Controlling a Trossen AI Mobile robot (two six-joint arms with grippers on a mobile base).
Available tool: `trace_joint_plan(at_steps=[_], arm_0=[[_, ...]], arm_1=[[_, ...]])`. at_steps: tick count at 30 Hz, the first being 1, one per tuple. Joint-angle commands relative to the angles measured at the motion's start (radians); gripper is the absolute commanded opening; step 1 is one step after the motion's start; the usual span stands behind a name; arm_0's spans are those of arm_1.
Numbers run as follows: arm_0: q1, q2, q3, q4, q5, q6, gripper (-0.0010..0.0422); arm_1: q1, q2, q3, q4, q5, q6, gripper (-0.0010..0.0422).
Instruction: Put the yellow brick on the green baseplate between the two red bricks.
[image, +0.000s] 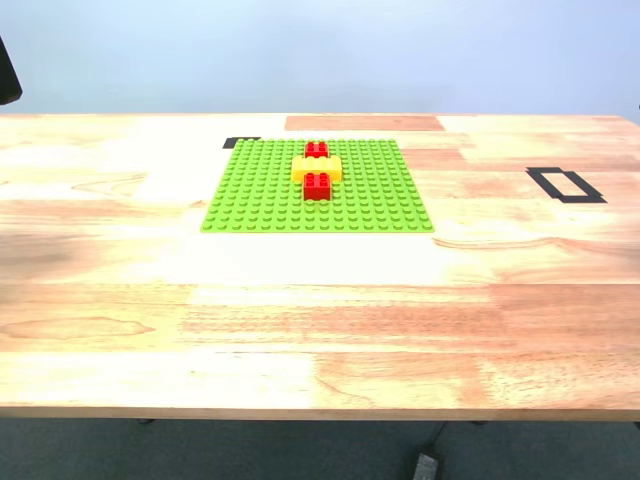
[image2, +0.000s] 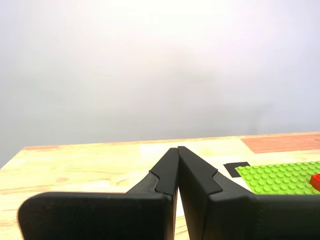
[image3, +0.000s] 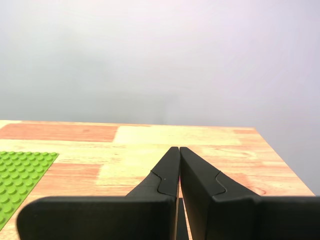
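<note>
Fingers of my first gripper (image2: 177, 150) come first, nearest the lens: they are pressed together tip to tip with nothing between them, raised above the counter (image2: 90, 165) and aimed along it. My second gripper (image3: 179, 150) is the same, narrow to the point of touching, empty, and held clear of the wood. Neither arm shows in the exterior view apart from a dark shape at its left edge, which I cannot assign to either.

Beyond the wide bare front of the counter lies the green baseplate (image: 250, 195), flat and square. On it the yellow brick (image: 300, 170) sits crosswise, with a near red brick (image: 318, 186) just in front of it and a far red brick (image: 316, 150) just behind it. All three appear to touch in a short row, the yellow ends sticking out to either side. Whether the yellow brick is pressed fully down onto the studs is too fine to tell.

Farther off, black tape (image: 241, 143) peeks out at the plate's far corner, and a black tape outline (image: 565, 185) lies well apart toward the exterior view's right.

My judgement is that the placing step is done and both arms are parked. The next move calls for little: hold clear of the plate, or check the seating before anything else.
</note>
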Motion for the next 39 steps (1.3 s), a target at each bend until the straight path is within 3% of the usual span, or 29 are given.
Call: trace_joint_plan(at_steps=[1, 13, 39], arm_0=[[0.0, 0.0, 0.0, 0.0, 0.0, 0.001, 0.0], [0.0, 0.002, 0.01, -0.109, -0.001, 0.001, 0.0], [0.0, 0.003, 0.013, -0.117, 0.0, 0.002, 0.0]], arm_1=[[0.0, 0.001, 0.002, -0.002, 0.0, 0.0, -0.0001], [0.0, 0.0, 0.012, -0.03, 0.0, 0.0, 0.0], [0.0, 0.0, 0.011, -0.03, -0.003, 0.0, 0.0]])
